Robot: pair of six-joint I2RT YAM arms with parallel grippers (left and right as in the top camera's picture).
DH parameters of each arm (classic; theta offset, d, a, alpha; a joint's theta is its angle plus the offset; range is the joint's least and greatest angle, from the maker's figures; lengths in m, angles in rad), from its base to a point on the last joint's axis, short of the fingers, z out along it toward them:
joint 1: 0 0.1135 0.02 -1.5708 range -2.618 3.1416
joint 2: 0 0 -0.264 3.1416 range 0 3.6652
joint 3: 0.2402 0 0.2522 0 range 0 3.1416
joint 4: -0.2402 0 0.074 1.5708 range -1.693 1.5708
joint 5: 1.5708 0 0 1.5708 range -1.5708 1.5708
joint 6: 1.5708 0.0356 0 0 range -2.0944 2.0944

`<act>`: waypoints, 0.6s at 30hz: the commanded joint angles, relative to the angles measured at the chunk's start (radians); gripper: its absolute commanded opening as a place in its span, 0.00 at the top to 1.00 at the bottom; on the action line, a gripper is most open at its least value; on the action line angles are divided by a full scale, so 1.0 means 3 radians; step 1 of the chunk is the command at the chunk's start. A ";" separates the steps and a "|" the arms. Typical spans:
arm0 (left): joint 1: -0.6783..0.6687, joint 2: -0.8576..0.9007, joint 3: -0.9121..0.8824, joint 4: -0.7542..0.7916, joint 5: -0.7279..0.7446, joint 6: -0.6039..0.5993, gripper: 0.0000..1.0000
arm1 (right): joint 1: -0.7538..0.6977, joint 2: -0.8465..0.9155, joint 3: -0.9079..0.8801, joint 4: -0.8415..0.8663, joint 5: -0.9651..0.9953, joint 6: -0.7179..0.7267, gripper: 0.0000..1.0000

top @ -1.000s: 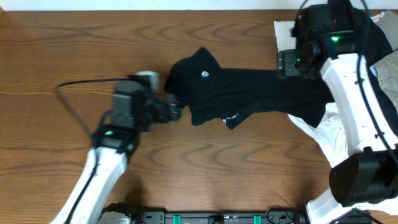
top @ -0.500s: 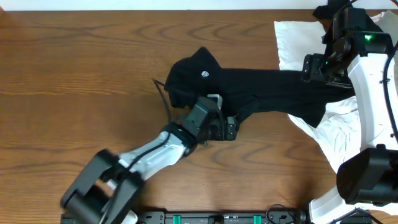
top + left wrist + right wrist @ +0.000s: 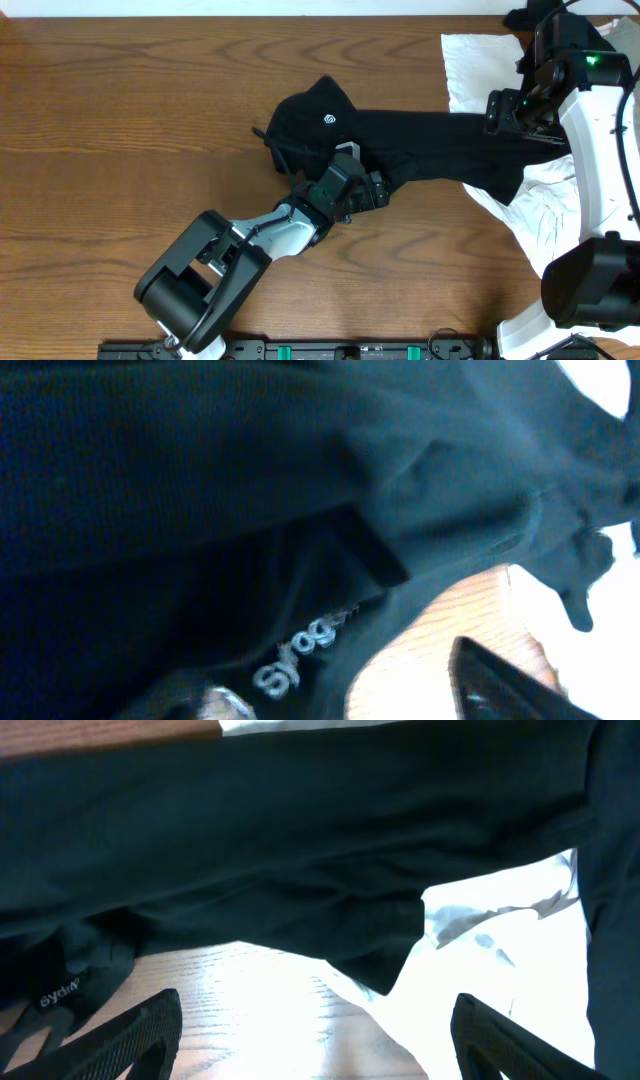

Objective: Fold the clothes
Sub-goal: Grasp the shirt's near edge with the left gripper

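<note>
Black garment (image 3: 400, 145) lies stretched along the counter (image 3: 120, 120), middle to right, its right end over a white cloth (image 3: 470, 70). We should pinch the near hem squarely; our left jaws do not grip it yet. Our right jaws hang spread above it. The cloth may drag along.

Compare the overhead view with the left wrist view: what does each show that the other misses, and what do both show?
Only the overhead view shows much of the left arm and the right arm, the full spread of the black garment, and its round white logo. Only the left wrist view shows the white lettering on the garment's hem, close up; overhead, the left tool sits over that hem. Both show the black garment and the wooden table.
</note>
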 commanded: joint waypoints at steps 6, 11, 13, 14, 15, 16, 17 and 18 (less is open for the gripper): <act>-0.0005 0.0195 -0.0097 0.0043 -0.0275 -0.0102 0.53 | -0.0015 -0.0031 0.0019 -0.0028 -0.0003 -0.0015 0.16; -0.0005 0.0209 -0.0097 0.0029 -0.0273 -0.0102 0.74 | -0.0015 -0.0031 0.0019 -0.0055 -0.0003 -0.0015 0.16; -0.0005 0.0209 -0.0097 0.0025 -0.0268 -0.0102 0.86 | -0.0015 -0.0031 0.0019 -0.0055 -0.0003 -0.0015 0.17; -0.0005 0.0209 -0.0097 0.0023 -0.0258 -0.0100 0.91 | -0.0015 -0.0031 0.0019 -0.0055 -0.0003 -0.0014 0.16; -0.0005 0.0209 -0.0097 0.0019 -0.0258 -0.0100 0.94 | -0.0015 -0.0031 0.0019 -0.0057 -0.0003 -0.0015 0.16; -0.0005 0.0209 -0.0097 0.0018 -0.0257 -0.0100 0.94 | -0.0015 -0.0031 0.0019 -0.0061 -0.0003 -0.0015 0.16; -0.0004 0.0200 -0.0097 0.0017 -0.0244 -0.0099 0.94 | -0.0015 -0.0031 0.0019 -0.0062 -0.0003 -0.0015 0.16; -0.0001 0.0184 -0.0097 0.0015 -0.0233 -0.0094 0.94 | -0.0015 -0.0031 0.0019 -0.0062 -0.0003 -0.0015 0.16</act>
